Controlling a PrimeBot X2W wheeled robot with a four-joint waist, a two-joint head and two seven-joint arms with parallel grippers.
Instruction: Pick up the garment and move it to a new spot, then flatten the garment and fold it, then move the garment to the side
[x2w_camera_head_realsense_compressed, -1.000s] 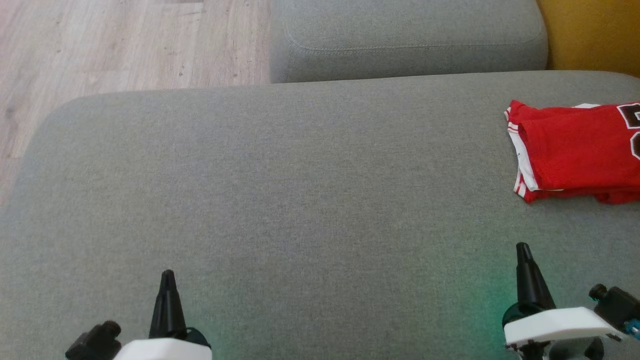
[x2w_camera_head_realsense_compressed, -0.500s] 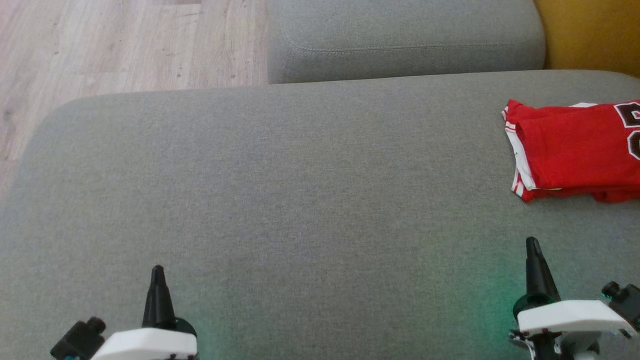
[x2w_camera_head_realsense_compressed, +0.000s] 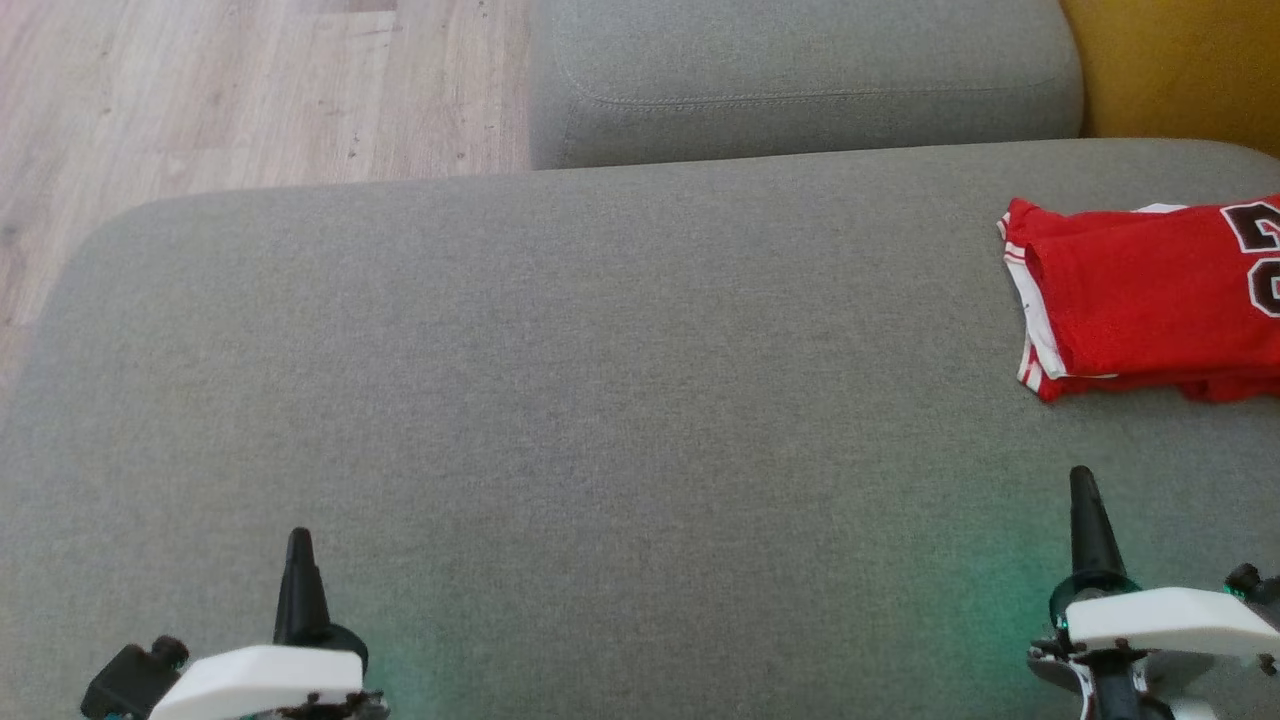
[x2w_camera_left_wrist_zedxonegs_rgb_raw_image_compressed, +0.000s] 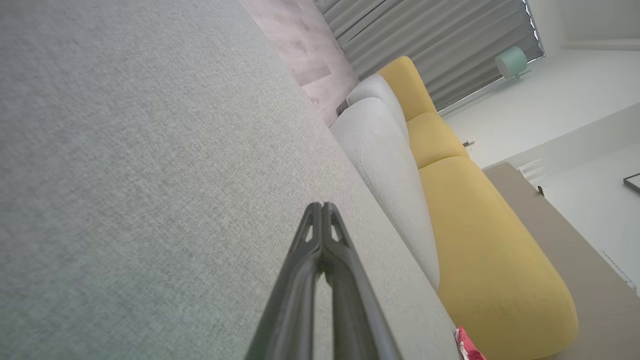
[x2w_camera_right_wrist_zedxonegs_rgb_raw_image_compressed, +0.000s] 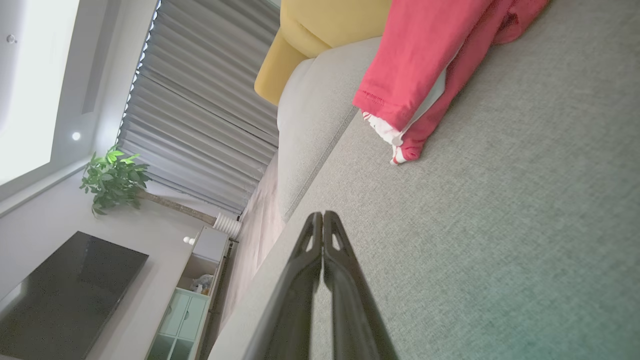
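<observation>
The left fingers (x2w_camera_head_realsense_compressed: 299, 600) are pressed together and empty at the lower left of the head view. The right fingers (x2w_camera_head_realsense_compressed: 1090, 530) are likewise closed on nothing at the lower right (in each wrist view the tips meet). Both hang over a grey seat (x2w_camera_head_realsense_compressed: 600, 380). The folded red jersey (x2w_camera_head_realsense_compressed: 1130, 300) lies on the seat at the right edge, well apart from the right fingers. A grey cushion (x2w_camera_head_realsense_compressed: 800, 80) sits at top centre, with floor (x2w_camera_head_realsense_compressed: 200, 90) at upper left.

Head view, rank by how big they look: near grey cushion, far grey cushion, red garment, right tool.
1. near grey cushion
2. far grey cushion, cropped at top
3. red garment, cropped at right
4. right tool
</observation>
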